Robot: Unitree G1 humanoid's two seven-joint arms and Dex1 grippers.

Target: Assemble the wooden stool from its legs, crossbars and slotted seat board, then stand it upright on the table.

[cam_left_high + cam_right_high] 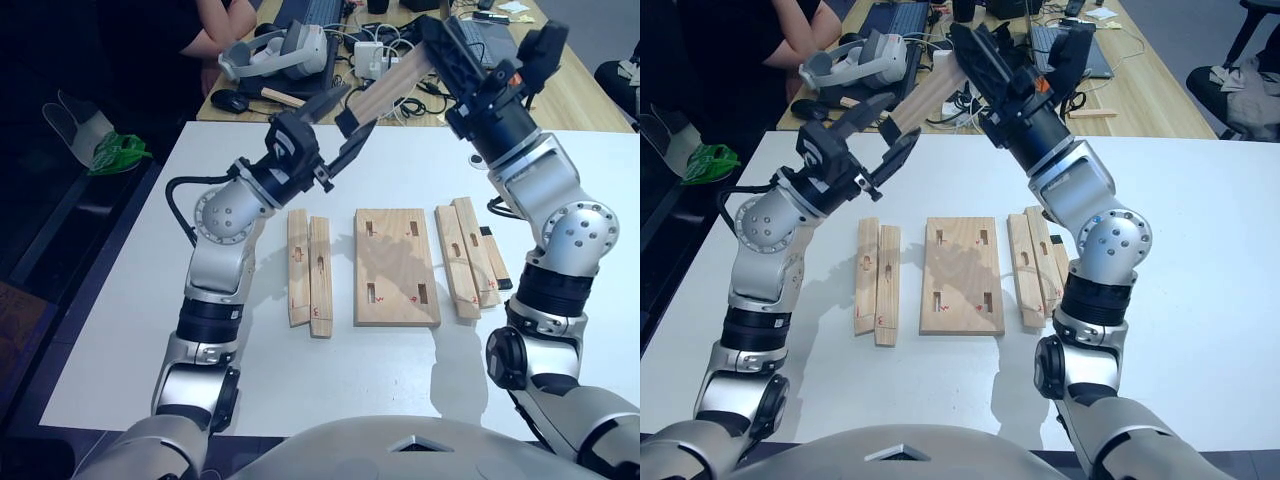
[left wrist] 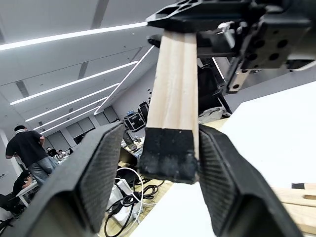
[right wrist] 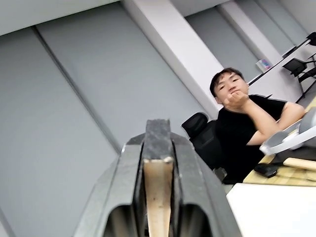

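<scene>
We are holding the wooden piece (image 1: 390, 88) aloft beyond the seat board (image 1: 396, 265), right gripper (image 1: 432, 40) jaws clamped on it, left gripper (image 1: 338, 122) jaws apart around its dark end. Releasing before the right closed squarely would, we judge, have been risking a drop.

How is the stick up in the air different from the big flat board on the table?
The stick is long and thin; the seat board is wide with four slots. The stick is up in the air, tilted, in the right gripper; the seat board lies flat on the table. The stick has a black end; the seat board does not. Both are light wood.
</scene>
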